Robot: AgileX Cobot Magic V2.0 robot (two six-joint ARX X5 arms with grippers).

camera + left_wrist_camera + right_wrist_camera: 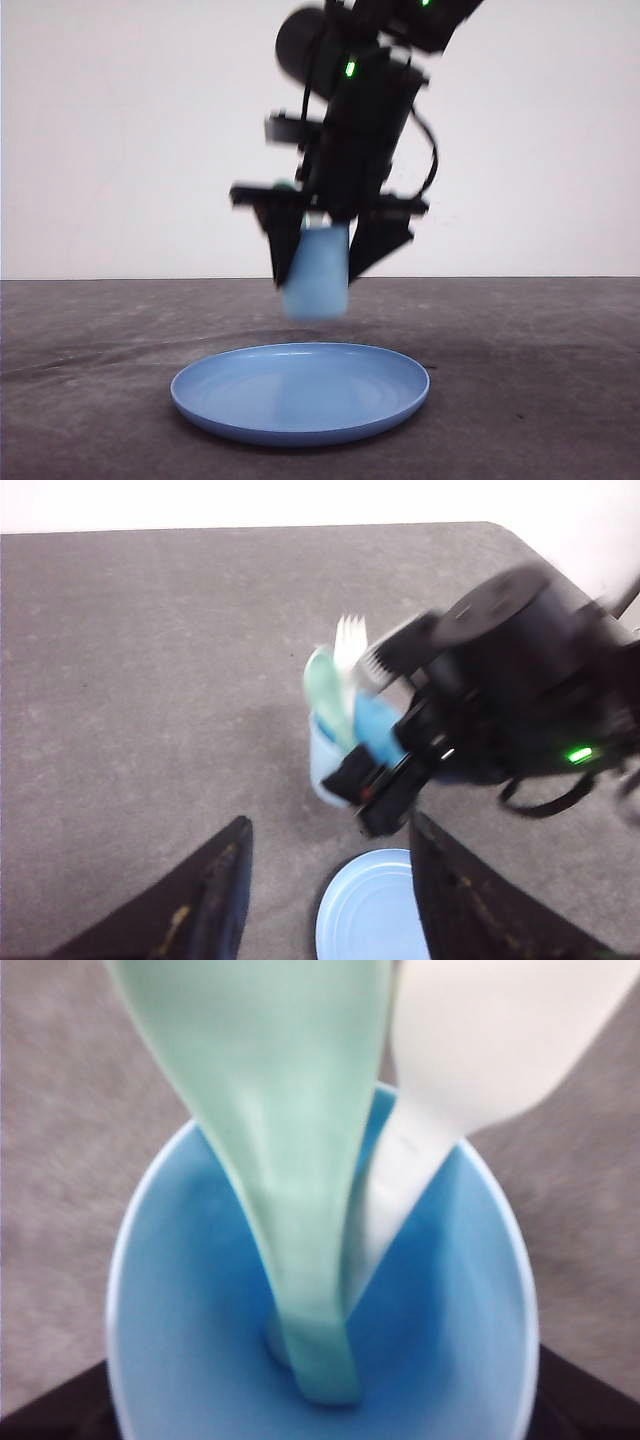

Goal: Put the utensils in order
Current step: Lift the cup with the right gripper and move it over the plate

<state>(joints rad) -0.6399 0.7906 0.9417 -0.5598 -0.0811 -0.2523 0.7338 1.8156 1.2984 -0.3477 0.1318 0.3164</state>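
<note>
Right gripper (322, 262) clamped on the light blue cup (316, 274), held in the air behind the round blue plate (300, 392).

Both fingers press the cup's smooth plastic walls; inside stand the mint-green spoon (275, 1150) and the white fork (440, 1090), handles down at the bottom, heads leaning out over the rim. To land it well, I'd keep the cup upright, lower slowly onto the table and release only once it rests flat, or the light utensils may tip it. Left gripper (330, 890) hangs parted and empty over the coarse grey tabletop (130, 680).
</note>
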